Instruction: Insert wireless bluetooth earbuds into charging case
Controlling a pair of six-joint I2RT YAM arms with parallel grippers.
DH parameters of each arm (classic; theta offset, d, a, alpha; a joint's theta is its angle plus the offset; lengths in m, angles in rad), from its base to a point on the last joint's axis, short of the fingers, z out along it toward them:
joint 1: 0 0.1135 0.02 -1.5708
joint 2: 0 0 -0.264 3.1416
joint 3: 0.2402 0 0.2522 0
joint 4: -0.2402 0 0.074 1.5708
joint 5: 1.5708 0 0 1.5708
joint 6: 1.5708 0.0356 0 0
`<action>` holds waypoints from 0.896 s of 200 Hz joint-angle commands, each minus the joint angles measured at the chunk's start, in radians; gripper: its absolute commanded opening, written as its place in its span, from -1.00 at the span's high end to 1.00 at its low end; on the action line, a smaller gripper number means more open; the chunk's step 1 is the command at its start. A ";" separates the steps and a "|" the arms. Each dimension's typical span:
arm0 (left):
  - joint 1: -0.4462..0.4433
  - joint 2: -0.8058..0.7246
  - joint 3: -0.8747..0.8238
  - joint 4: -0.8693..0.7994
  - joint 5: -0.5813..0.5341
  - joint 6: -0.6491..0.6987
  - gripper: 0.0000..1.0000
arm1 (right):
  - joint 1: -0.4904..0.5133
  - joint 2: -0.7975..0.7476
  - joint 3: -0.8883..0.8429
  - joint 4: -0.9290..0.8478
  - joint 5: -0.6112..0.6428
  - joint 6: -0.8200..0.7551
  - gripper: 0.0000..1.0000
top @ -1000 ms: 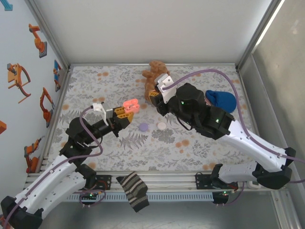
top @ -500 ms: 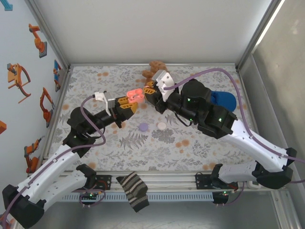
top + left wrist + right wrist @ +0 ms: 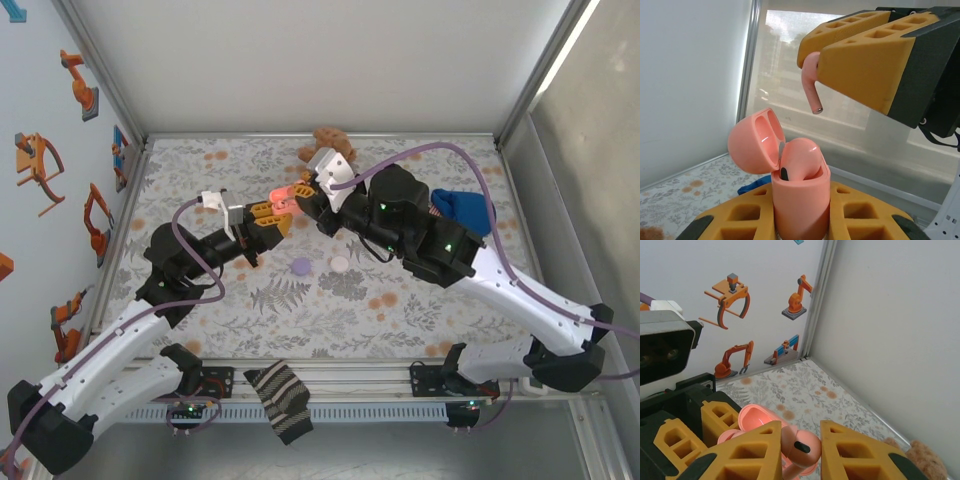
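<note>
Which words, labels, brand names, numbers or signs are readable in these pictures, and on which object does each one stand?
No text can be read in any view.
The wall stickers are only drawings of orange robot arms, without letters or numbers.
The pink charging case and the earbud held above it show no brand or marking.

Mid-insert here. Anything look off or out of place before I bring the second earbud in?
Nothing wrong at the salmon-pink hinged charging case: lid open, one pink earbud seated, left gripper clamping it. The right gripper holds the second pink earbud, not yet in. Only oddity: a striped sock draped over the near rail.
</note>
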 commanded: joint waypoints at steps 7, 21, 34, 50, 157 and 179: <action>-0.004 -0.007 0.021 0.047 0.021 -0.011 1.00 | -0.002 0.008 0.003 0.012 0.019 -0.013 0.60; -0.005 -0.005 0.022 0.048 0.021 -0.012 1.00 | -0.003 0.012 -0.001 0.006 0.025 -0.012 0.60; -0.005 -0.005 0.021 0.049 0.021 -0.013 1.00 | -0.003 0.013 -0.004 0.001 0.030 -0.009 0.60; -0.006 -0.007 0.021 0.048 0.020 -0.013 1.00 | -0.002 0.012 -0.007 -0.008 0.032 -0.008 0.60; -0.006 -0.015 0.021 0.035 0.019 -0.009 1.00 | -0.003 -0.006 -0.036 -0.035 0.045 0.013 0.60; -0.006 -0.015 0.020 0.035 0.015 -0.007 1.00 | -0.003 -0.007 -0.030 -0.045 0.035 0.022 0.60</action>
